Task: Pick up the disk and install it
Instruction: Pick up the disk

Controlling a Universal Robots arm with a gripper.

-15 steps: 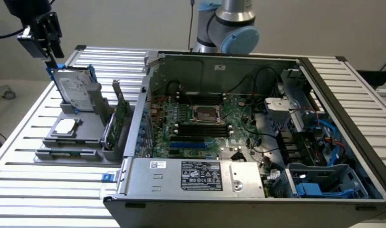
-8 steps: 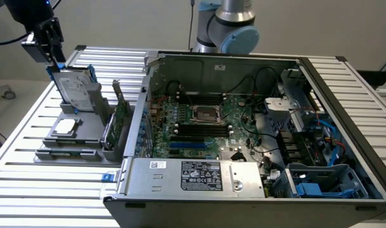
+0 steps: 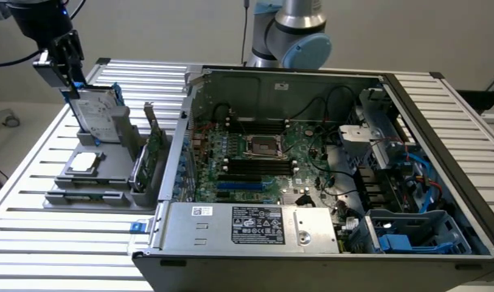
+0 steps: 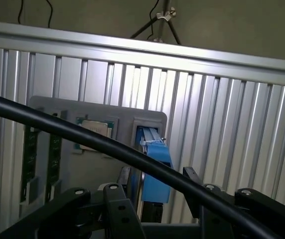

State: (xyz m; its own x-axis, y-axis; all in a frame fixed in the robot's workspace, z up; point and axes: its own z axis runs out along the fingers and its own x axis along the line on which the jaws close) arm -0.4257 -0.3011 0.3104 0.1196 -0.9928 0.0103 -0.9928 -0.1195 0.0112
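The fingers stand wide, one on each side of the disk. Its blue frame shows edge-on in the gap between them. A little space shows on both sides of the frame, so the fingers look to be straddling it rather than clamping it.

A black cable crosses close by the fingers and could snag on a tight move.

The disk stands on edge, leaning a little, in a slot of the grey holder. It was probably set that way so that its thin upper end points up at the fingers and both flat faces stay free to be pinched. The slot walls hem in its lower end, but the room above it is open, so the only free way out looks to be upward.

Just past the disk, a small silver chip lies flat in its own recess on the same holder. Farther along, a green card stands on edge in another slot, apart from the disk. Each part has its own seat, which keeps it clear of the others.

The holder rests on the ribbed metal counter, which is bare on the side away from the card.

Farthest from the fingers, beyond the card, lies the open computer case with its circuit board exposed. A blue cage sits in the corner of the case farthest from the fingers and looks like the disk's likely seat. The upright walls of the case form a rim that anything carried in has to clear.
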